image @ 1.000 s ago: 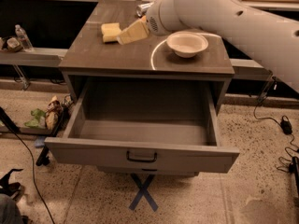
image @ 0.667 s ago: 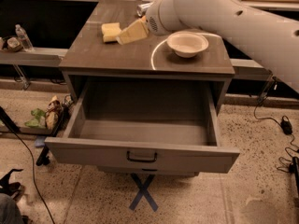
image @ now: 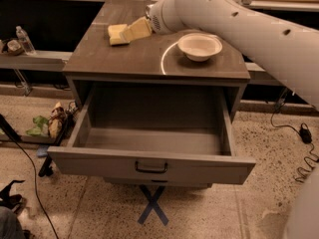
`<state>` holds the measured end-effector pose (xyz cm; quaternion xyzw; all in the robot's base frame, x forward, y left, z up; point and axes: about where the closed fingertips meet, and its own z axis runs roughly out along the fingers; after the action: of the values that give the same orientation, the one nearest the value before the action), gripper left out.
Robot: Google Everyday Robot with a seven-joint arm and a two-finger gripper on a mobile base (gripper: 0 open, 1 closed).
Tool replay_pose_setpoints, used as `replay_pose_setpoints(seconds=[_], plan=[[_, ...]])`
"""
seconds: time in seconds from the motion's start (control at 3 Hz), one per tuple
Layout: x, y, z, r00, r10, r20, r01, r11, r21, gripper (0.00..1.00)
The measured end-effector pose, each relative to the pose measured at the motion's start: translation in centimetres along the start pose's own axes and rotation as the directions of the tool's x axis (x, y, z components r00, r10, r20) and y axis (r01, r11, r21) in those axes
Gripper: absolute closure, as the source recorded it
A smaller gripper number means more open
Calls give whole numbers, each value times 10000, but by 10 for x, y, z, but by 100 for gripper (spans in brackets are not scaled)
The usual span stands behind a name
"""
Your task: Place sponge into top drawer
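The sponge (image: pixel 115 34), a small pale yellow foam block, lies on the cabinet top (image: pixel 129 59) at its back left. My gripper (image: pixel 136 30) reaches in from the right on the white arm (image: pixel 239 19). Its cream wedge-shaped tip hovers well above the cabinet top and overlaps the sponge in the view. The top drawer (image: pixel 149 166) is pulled wide open below the cabinet top. Its grey inside is bare, and a small dark bar handle (image: pixel 151 168) sits at the centre of its front panel.
A white bowl (image: pixel 200 46) stands on the cabinet top to the right of the gripper. A plastic bottle (image: pixel 24 39) stands on a low shelf at far left. Cables and bags lie on the floor on the left, and a cable on the right. A blue tape cross (image: pixel 152 208) marks the floor in front.
The gripper has edged slightly left towards the sponge. The sponge, bowl and drawer have not moved.
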<state>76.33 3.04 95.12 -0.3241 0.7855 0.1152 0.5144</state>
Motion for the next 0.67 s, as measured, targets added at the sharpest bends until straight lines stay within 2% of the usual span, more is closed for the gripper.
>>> replay_pose_setpoints(seconds=[0.33,0.67], plan=[[-13,-12,25,9997,125,232,-130,9997,186,0],[-19,-18,37,9995,128,280,-136,9995,288,0]])
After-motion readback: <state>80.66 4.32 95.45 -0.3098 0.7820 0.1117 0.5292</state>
